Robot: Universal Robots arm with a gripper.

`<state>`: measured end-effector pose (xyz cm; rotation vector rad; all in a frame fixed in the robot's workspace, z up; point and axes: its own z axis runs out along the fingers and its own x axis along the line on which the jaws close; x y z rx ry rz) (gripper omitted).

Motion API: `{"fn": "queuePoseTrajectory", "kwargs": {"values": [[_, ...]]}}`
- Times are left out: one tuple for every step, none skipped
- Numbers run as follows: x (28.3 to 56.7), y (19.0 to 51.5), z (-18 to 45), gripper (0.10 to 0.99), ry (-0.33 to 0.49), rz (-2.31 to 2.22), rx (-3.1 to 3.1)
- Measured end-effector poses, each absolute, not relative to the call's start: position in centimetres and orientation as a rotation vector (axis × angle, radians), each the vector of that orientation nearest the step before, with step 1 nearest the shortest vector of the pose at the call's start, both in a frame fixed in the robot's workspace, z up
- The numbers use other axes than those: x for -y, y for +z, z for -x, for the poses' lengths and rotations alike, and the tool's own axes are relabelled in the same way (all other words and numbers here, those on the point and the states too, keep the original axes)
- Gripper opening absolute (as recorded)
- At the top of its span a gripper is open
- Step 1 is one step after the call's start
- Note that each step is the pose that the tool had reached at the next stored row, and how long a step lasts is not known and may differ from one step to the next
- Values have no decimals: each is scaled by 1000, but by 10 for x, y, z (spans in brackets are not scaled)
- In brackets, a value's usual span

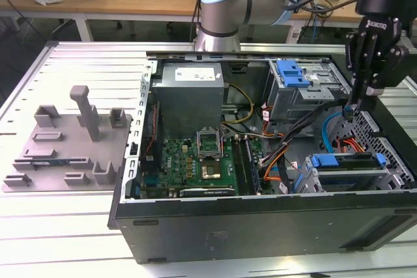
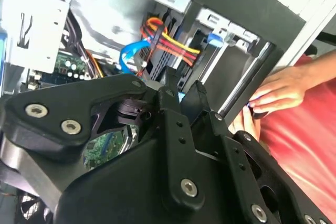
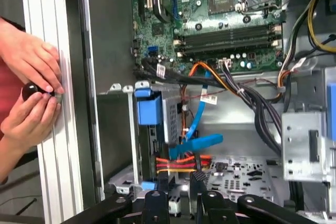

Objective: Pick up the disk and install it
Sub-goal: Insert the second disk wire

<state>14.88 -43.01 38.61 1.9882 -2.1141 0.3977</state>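
1. At the exterior view's left, the grey slotted fixture tray (image 1: pixel 65 141) lay on the ribbed surface (image 1: pixel 39 226), well apart from the open computer case (image 1: pixel 260 226). I saw no drive on the tray.
2. Mid-case sat the motherboard (image 1: pixel 195 161). Further toward the exterior view's right was the blue ribbed latch (image 1: pixel 291 73) on its grey metal cage (image 1: pixel 306 92). That was not my part.
3. The disk (image 1: pixel 345 161) sat in the lower drive cage at the case's corner on the exterior view's right, its blue carrier rail facing up. It looked already seated in the bay, though I couldn't confirm it had latched. In the first wrist view its blue rail end (image 3: pixel 148 109) showed edge-on beside the orange and red cables (image 3: pixel 178 165).
4. The gripper (image 1: pixel 350 112) hovered just above that cage, near the disk but not touching it. In the first wrist view the fingers (image 3: pixel 163 184) stood slightly parted with nothing between them.
5. Handling, my judgement:
   - The disk is rigid and moderately heavy for its size.
   - Its metal faces are smooth and slippery, and it is shock-sensitive.
   - I'd grip the long sides on the blue plastic rail, squarely and firmly. I'd keep off the label face and the connector end.
6. In the first wrist view a person's hands (image 3: pixel 31 93) rested on the surface edge outside the case wall, holding a small dark round object (image 3: pixel 32 91).
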Motion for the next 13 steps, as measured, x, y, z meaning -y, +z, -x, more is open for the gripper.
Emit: {"fn": "queuePoseTrajectory", "kwargs": {"values": [[430, 386, -145, 306, 398, -1988, 2114], [430, 386, -143, 306, 398, -1988, 2114], [430, 386, -139, 306, 398, -1988, 2114], [430, 386, -135, 306, 398, -1988, 2114], [430, 386, -133, 306, 398, -1988, 2114], [430, 386, -131, 306, 399, -1988, 2114], [430, 386, -129, 306, 401, -1987, 2112], [430, 386, -127, 306, 409, -1984, 2106], [430, 386, -126, 306, 423, -1978, 2095], [429, 386, -125, 306, 443, -1970, 2081], [429, 386, -125, 306, 455, -1965, 2071], [427, 386, -125, 306, 471, -1958, 2059], [426, 386, -124, 306, 482, -1953, 2051]]}}
